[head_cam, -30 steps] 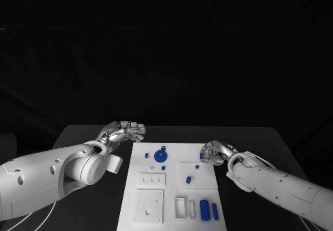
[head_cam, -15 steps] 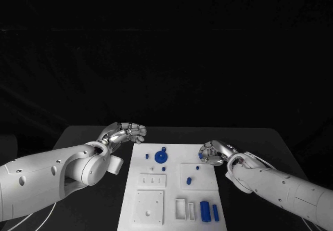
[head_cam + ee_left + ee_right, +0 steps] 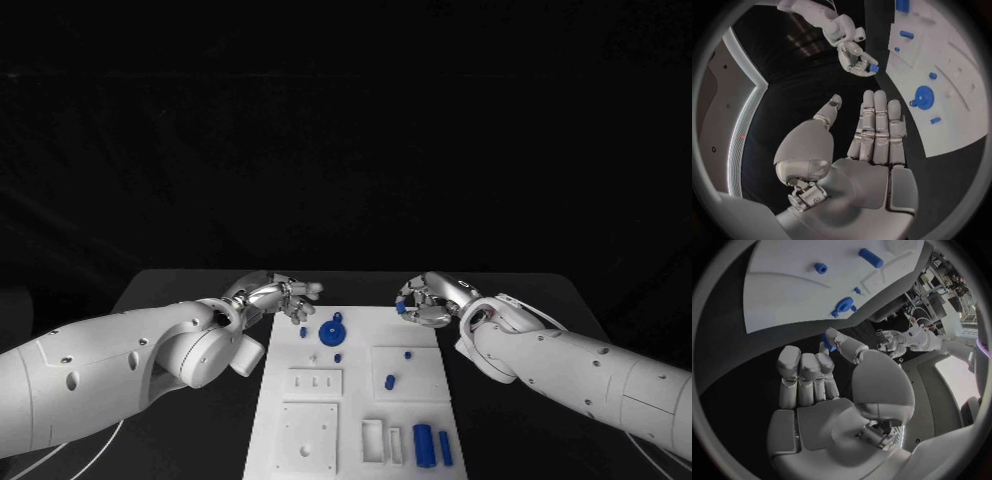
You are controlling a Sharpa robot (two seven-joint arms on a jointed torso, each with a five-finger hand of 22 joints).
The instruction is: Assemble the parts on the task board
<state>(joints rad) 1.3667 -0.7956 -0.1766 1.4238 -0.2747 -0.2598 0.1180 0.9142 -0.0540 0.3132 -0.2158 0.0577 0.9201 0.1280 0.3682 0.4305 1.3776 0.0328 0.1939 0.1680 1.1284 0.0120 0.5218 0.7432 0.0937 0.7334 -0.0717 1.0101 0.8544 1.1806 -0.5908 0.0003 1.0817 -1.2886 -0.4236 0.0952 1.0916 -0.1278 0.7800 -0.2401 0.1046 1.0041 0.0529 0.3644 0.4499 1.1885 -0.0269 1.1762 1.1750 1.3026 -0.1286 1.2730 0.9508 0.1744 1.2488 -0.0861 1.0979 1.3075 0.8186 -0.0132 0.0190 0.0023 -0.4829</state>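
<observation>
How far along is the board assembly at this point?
Early. Right hand pinches a small blue part near the task board's far right corner, not yet placed. Left hand holds nothing. A blue round part and two blue cylinders lie on the board; whether any is seated can't be told.
</observation>
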